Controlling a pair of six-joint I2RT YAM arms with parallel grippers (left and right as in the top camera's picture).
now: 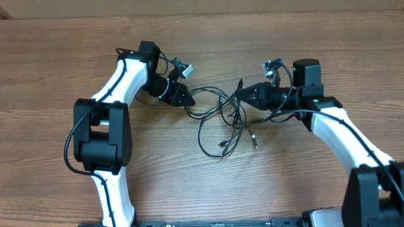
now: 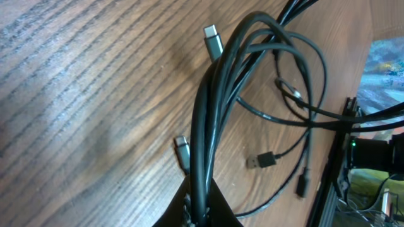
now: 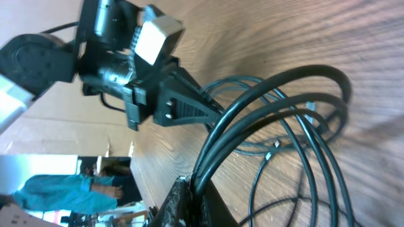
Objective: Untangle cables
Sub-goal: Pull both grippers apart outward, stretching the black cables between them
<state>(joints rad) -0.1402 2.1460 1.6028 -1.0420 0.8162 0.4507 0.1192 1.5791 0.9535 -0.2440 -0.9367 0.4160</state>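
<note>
From above, the cables point(image 1: 221, 120) are seen on the desk point(image 1: 63, 50) in a knotted bunch between the two pincers. The left pincer point(image 1: 188, 99) is shut on the cables at its tip, and the right pincer point(image 1: 242, 94) is shut on them at its own tip. Loose loops and plug ends are spread out to one side of both. If the pincers are pulled apart too fast, the knot could be drawn tighter instead of opened, because several cords are held together in each grip. In the left wrist view, a thick bundle of cords is seen squeezed between the closed jaws of the left pincer point(image 2: 199, 203) and running straight away from it. A silvery plug point(image 2: 213, 41) lies far ahead of this pincer. A second silvery plug point(image 2: 182, 150) lies just beside the bundle, close to the pincer, and a black plug point(image 2: 260, 161) lies off to one side. A plug could be caught in a loop when the cords are dragged, and that cord could then be strained. In the right wrist view, the right pincer point(image 3: 189, 200) is seen clamped shut on a few cords. These bend away from it in wide curves toward the left pincer point(image 3: 214, 115) just ahead. The two pincers are close together, so they could be bumped into each other. A cord could also be pulled out of a grip if it is tugged hard.
</note>
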